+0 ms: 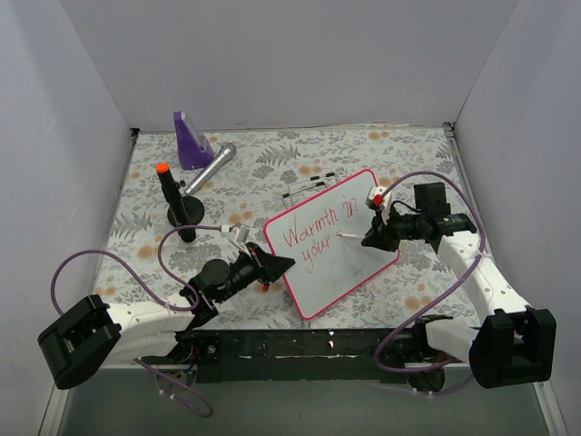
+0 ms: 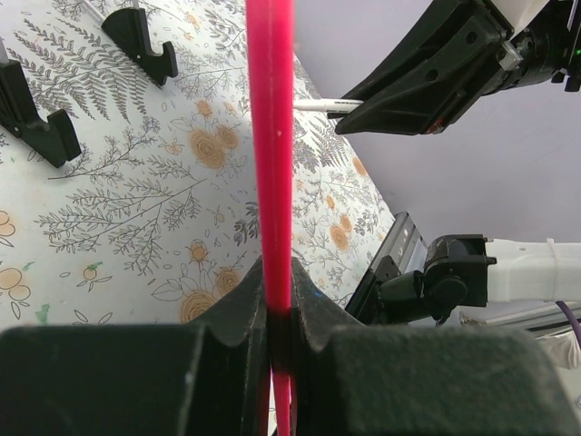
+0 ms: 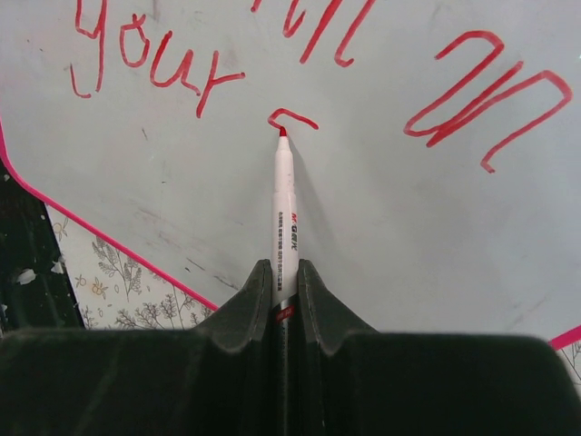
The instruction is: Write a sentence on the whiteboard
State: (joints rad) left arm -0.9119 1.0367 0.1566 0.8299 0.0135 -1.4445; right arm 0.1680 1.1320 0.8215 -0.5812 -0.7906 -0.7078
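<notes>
The whiteboard [image 1: 338, 263], white with a pink frame, stands tilted on the flowered cloth. My left gripper [image 1: 289, 263] is shut on the left edge of the frame [image 2: 270, 136], which runs up between its fingers [image 2: 241, 304]. The sentence [image 1: 313, 232] reads "Warmth in" with "your" [image 3: 154, 64] under it, in red. The right gripper [image 3: 285, 277] is shut on a white marker [image 3: 285, 209]. The marker's red tip touches the board just after "your", at the end of a short fresh stroke [image 3: 292, 115]. From the top view the right gripper [image 1: 374, 238] hangs over the board's right part.
A black stand with an orange-tipped pen [image 1: 177, 204], a silver cylinder [image 1: 211, 168] and a purple object [image 1: 189, 141] sit at the back left. Black clip pieces [image 2: 41, 123] lie on the cloth behind the board. White walls close in three sides.
</notes>
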